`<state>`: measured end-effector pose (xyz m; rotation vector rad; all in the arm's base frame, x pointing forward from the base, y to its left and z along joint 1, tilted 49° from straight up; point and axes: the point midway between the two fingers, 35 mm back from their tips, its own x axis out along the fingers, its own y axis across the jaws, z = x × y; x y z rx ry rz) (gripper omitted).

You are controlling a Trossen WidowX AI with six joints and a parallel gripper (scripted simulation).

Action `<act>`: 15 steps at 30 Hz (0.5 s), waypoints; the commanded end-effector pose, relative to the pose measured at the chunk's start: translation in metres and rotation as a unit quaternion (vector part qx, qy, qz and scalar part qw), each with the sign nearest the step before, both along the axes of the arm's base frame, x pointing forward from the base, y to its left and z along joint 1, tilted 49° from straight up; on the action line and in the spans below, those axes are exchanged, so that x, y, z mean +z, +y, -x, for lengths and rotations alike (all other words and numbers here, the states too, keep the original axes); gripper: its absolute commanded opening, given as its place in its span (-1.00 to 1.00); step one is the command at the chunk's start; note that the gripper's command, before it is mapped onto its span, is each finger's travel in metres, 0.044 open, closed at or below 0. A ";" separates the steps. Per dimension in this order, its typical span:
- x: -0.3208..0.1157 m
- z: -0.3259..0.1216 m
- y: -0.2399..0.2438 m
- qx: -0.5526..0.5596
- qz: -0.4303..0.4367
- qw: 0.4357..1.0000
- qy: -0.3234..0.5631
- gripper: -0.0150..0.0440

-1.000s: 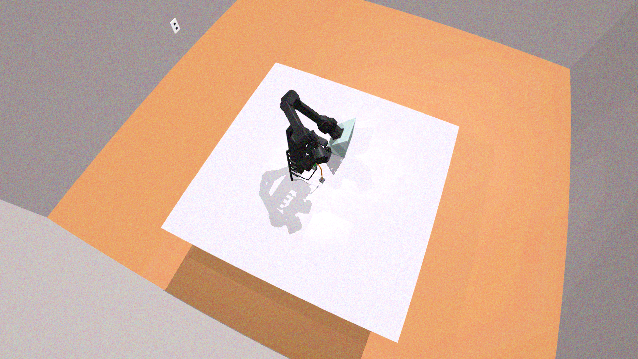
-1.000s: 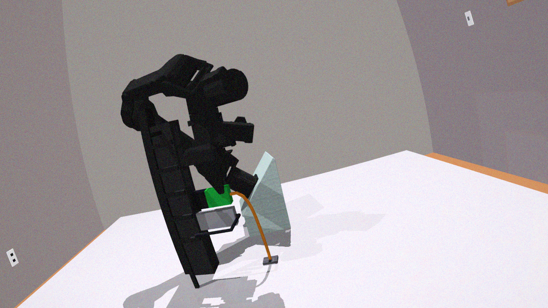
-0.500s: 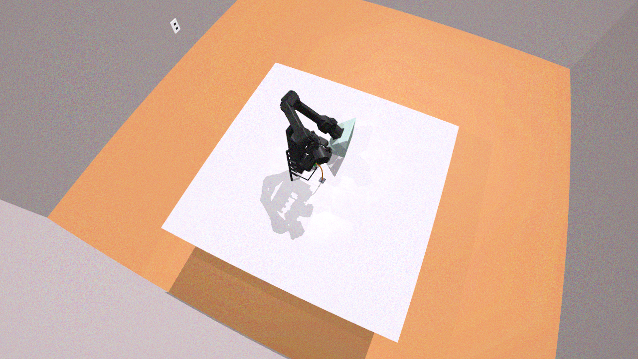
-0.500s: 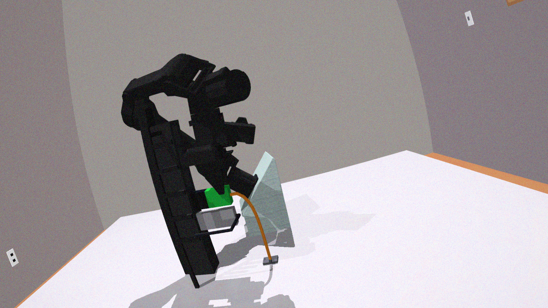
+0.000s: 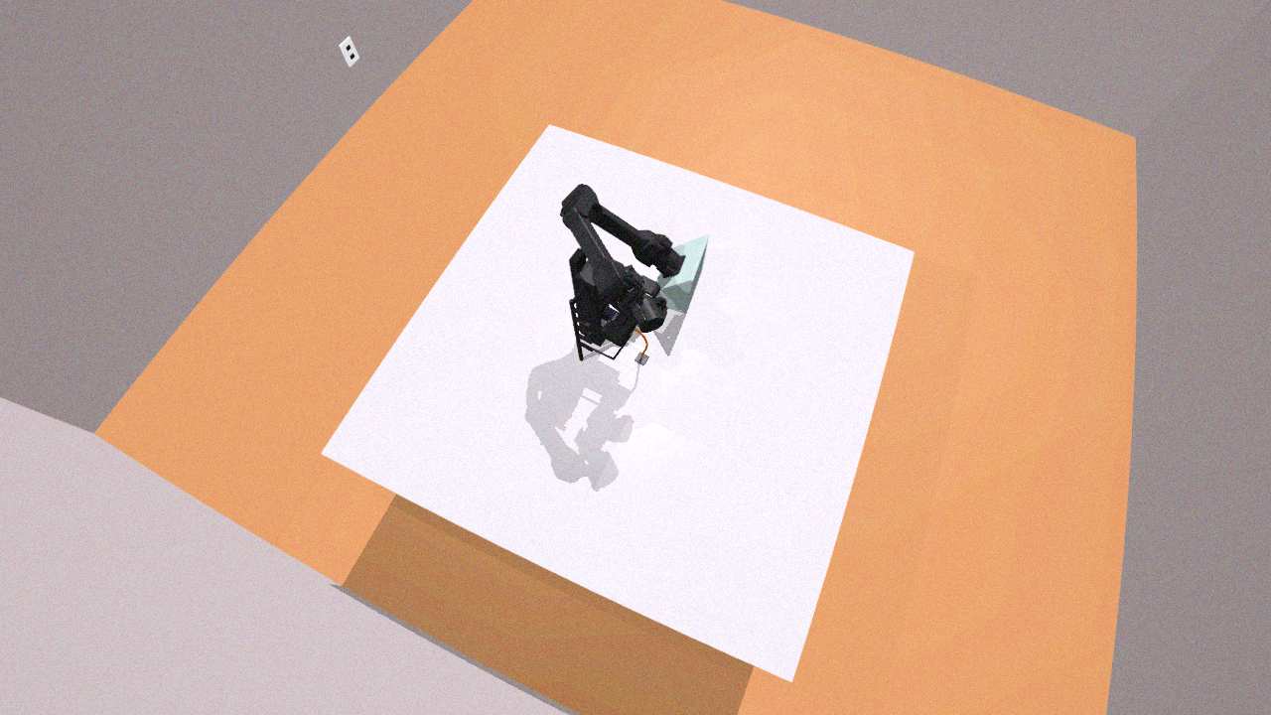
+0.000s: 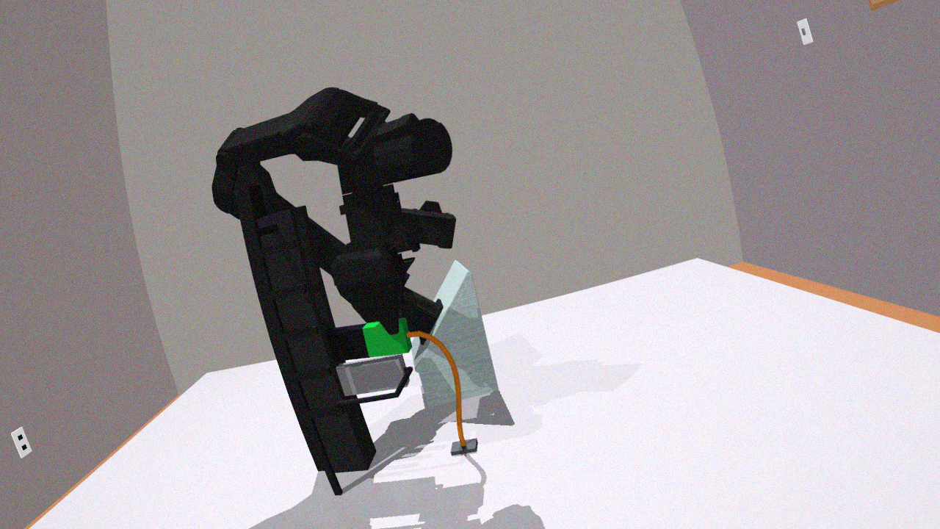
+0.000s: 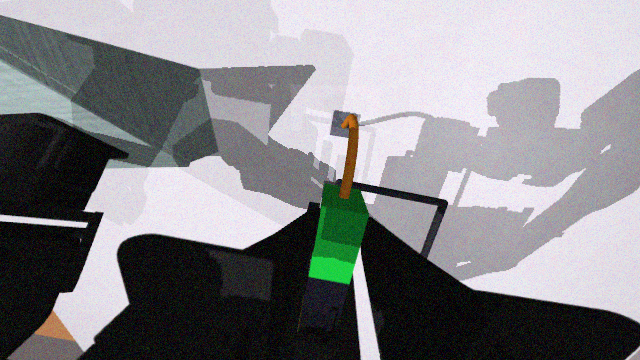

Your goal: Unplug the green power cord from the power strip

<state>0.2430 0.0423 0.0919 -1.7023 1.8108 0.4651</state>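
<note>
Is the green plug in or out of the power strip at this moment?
Cannot tell for certain. The jaws are shut on the green plug, whose inner end looks still met with the black strip, though the arm hides the joint.

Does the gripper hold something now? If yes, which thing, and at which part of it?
Yes. The gripper is shut on the green plug, its fingers pressing the plug's two side faces. The orange cord leaves the plug's far end untouched.
</note>
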 end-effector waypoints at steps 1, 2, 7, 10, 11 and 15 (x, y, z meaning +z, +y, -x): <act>-0.011 -0.004 0.020 0.007 -0.021 1.000 -0.006 -0.49; -0.012 -0.005 0.021 0.007 -0.021 1.000 -0.006 -0.49; -0.011 -0.003 0.017 0.008 -0.019 1.000 -0.006 -0.22; -0.011 -0.003 0.017 0.008 -0.019 1.000 -0.006 0.04; -0.011 -0.003 0.017 0.008 -0.019 1.000 -0.006 0.13; -0.011 -0.003 0.017 0.008 -0.019 1.000 -0.006 0.49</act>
